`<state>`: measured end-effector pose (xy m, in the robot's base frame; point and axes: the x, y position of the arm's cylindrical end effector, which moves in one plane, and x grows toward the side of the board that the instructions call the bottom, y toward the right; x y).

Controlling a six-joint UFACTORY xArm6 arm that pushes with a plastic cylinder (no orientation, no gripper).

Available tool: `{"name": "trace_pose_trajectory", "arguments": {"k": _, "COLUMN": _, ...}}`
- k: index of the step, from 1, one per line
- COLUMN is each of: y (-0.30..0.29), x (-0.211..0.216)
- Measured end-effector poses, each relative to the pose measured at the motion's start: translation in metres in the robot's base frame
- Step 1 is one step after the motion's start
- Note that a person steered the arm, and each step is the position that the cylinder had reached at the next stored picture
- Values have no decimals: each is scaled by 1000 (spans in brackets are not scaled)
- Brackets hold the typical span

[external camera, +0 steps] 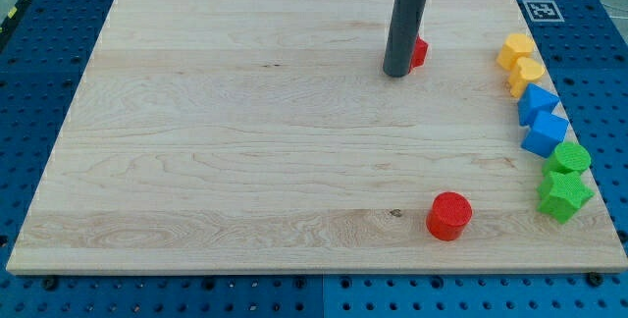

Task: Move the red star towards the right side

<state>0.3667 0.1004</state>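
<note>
- Blue perforated panelling is framing a pale wooden desk (245,141), and we are looking down on it from the view's bottom edge.
- We are carrying no jaws at all, only a dark rod, so nothing is parting or closing; my tip (397,74) is resting near the view's top, right of centre.
- We are seeing the red star (419,52) just beside the tip on its right, mostly hidden behind the rod, so its shape is hard to make out.
- We are judging it a small, light, rigid block that is likely to slide easily and may spin if pushed off-centre; we are favouring contact on its left face, in line with its middle.
- We are noting a red cylinder (449,215) well apart, near the view's bottom.
- We are counting 6 blocks along the right edge: 2 yellow blocks (519,60), 2 blue blocks (541,120) and 2 green blocks (565,183).
</note>
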Motion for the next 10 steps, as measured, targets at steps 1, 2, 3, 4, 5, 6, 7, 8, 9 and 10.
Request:
{"name": "trace_pose_trajectory", "arguments": {"k": 1, "y": 0, "x": -7}}
{"name": "trace_pose_trajectory", "arguments": {"k": 2, "y": 3, "x": -26}}
{"name": "trace_pose_trajectory", "arguments": {"k": 3, "y": 4, "x": -36}}
{"name": "trace_pose_trajectory", "arguments": {"k": 4, "y": 5, "x": -41}}
{"name": "trace_pose_trajectory", "arguments": {"k": 5, "y": 25, "x": -43}}
{"name": "trace_pose_trajectory", "arguments": {"k": 6, "y": 44, "x": -13}}
{"name": "trace_pose_trajectory", "arguments": {"k": 7, "y": 46, "x": -47}}
{"name": "trace_pose_trajectory", "arguments": {"k": 8, "y": 46, "x": -66}}
{"name": "trace_pose_trajectory", "arguments": {"k": 9, "y": 34, "x": -66}}
{"name": "trace_pose_trajectory", "arguments": {"k": 10, "y": 8, "x": -92}}
